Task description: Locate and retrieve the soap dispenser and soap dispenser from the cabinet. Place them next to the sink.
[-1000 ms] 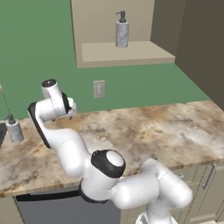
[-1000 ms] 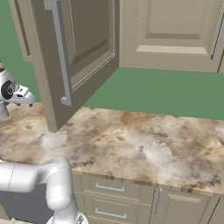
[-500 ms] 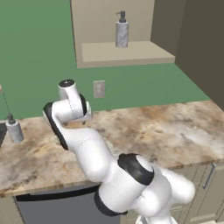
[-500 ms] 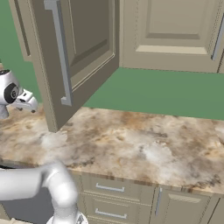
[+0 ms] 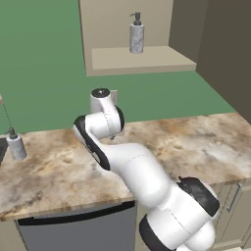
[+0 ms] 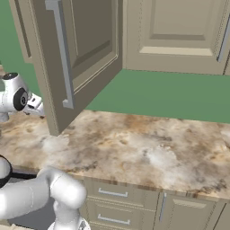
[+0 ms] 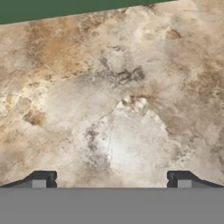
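One soap dispenser (image 5: 137,34), a grey-white marbled bottle with a dark pump, stands on the pale shelf of the open beige cabinet (image 5: 142,59). A second soap dispenser (image 5: 16,145) stands on the marbled counter at the far left. My wrist (image 5: 101,116) hangs over the counter below the cabinet and left of it. In the hand view my gripper (image 7: 111,181) is open, its fingertips (image 7: 43,179) wide apart with nothing between them, looking down at bare counter (image 7: 113,109).
The cabinet's open door (image 6: 81,54) with its long bar handle swings out over the counter, just right of my hand (image 6: 33,105). More closed wall cabinets (image 6: 179,31) hang to the right. Drawers (image 6: 112,193) and a dark appliance front (image 5: 73,230) lie under the counter.
The arm has swung to the right along the counter, from near the left dispenser to below the cabinet. Neither soap dispenser has moved.
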